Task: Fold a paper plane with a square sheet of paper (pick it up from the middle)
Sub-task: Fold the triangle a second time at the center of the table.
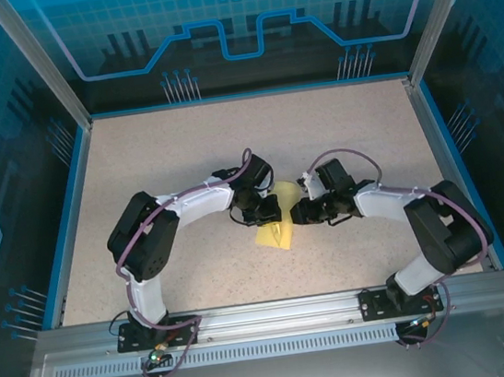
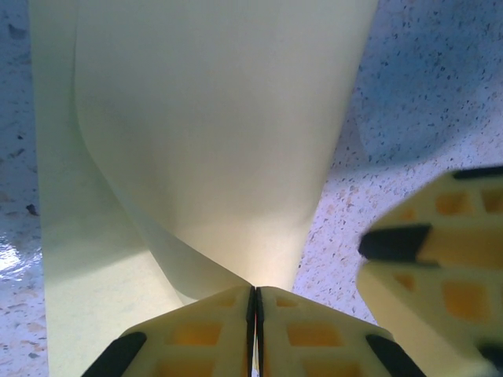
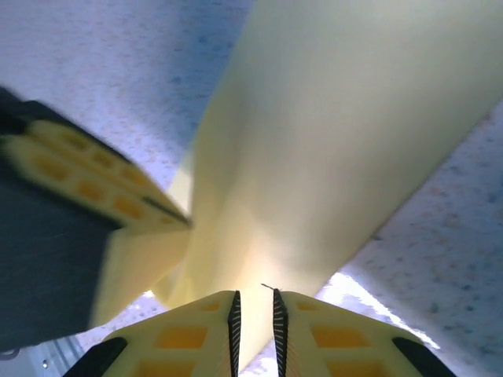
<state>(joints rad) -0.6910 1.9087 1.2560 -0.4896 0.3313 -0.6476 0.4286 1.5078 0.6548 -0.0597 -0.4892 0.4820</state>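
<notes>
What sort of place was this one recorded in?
Probably an enclosed robot test cell in a lab or demo booth: a speckled table walled by a metal frame with blue printed panels, and a left arm and right arm bolted to a rail at its near edge, handling yellow paper.

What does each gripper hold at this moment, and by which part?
The left gripper pinches the yellow paper at its near, curled edge. The right gripper holds nothing.
</notes>
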